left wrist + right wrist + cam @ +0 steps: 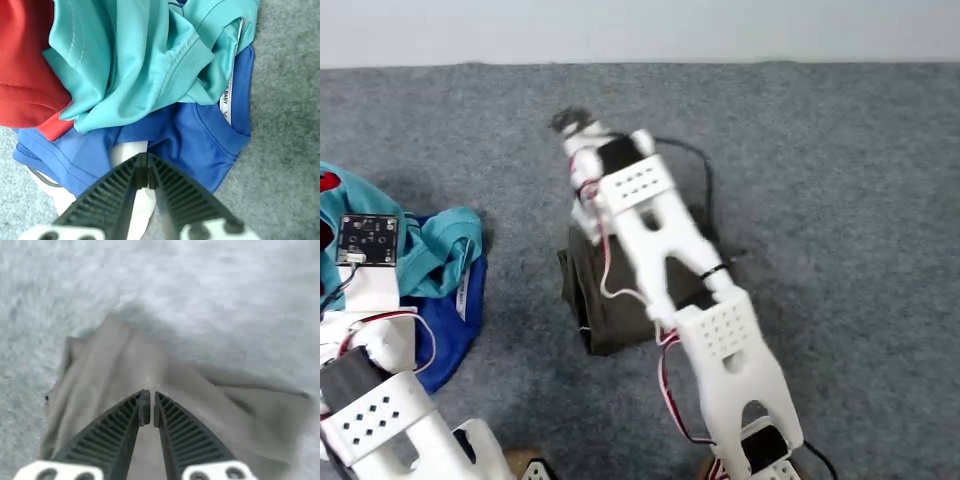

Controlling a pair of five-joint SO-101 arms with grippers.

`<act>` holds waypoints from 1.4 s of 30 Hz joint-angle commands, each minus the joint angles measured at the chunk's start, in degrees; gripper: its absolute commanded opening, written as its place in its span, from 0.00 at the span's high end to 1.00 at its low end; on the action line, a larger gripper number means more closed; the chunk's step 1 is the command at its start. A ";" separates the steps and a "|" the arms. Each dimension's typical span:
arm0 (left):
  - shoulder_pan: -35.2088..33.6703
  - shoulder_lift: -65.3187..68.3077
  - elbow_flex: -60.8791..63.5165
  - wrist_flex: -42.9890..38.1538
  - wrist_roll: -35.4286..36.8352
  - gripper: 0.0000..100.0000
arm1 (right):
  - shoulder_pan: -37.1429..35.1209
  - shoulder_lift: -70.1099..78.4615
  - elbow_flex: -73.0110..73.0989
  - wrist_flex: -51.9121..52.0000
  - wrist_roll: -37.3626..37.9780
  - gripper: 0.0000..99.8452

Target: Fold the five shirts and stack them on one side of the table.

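- The grey table (840, 180) has a rough, carpet-like surface. The shirts lie on it in two places, well apart.
- The right arm (690, 290) stretches from the near edge up over the middle of the table, across the olive shirt.
- The left arm (380, 400) sits at the near left corner, above the loose heap of shirts.
- The olive shirt (605, 300) lies alone mid-table as a compact folded bundle, partly hidden under the right arm.
- The teal shirt (140, 55) is crumpled on top of the left-hand heap, overlapping both the red and the blue.
- The blue shirt (200, 145) lies under the teal one, its collar edge spread toward the open table.
- The red shirt (25, 75) is at the far side of the heap, touching the teal.
- A white shirt (125, 152) shows through beneath the blue one, just under the left jaws.
- The right gripper (149, 407) hangs over the olive shirt, with only a sliver between its clenched jaws. I cannot tell whether any cloth is caught.
- The left gripper (148, 170) is over the blue and white cloth, jaws pressed together, with nothing visibly between them.
- A small white label (227, 102) sits at the blue shirt's neckline, against the teal.
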 commanded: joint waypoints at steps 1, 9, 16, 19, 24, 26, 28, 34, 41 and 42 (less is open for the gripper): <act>-0.09 -1.14 -0.31 -1.41 0.53 0.98 | -4.79 1.19 -3.08 2.15 0.53 0.97; -0.09 -1.14 -0.31 -1.49 0.53 0.98 | -10.33 -2.77 -4.48 8.04 0.53 0.99; -0.09 -1.14 -0.57 -1.58 0.53 0.98 | -9.98 -14.20 3.87 8.04 0.53 0.99; -0.09 -1.14 -0.66 -1.67 0.53 0.98 | -8.75 -20.35 12.31 8.04 0.53 0.99; -0.09 -1.14 -0.66 -1.67 0.53 0.98 | -7.08 -29.23 28.57 7.96 0.53 0.99; 0.00 -1.14 -0.57 -1.67 0.53 0.98 | -7.08 -31.34 34.55 7.87 0.53 0.99; 0.00 -1.14 -0.57 -1.67 0.44 0.98 | -7.08 -31.87 39.56 7.87 0.53 0.99; 0.09 -1.14 -0.40 -1.67 0.35 0.98 | -9.45 -29.41 48.53 3.91 0.35 0.99; 0.09 -1.14 -0.40 -1.67 0.26 0.98 | -16.92 -28.53 49.23 3.65 0.44 0.99; 0.09 -1.14 -0.40 -1.67 0.26 0.98 | -17.54 -28.79 49.05 4.70 0.44 0.99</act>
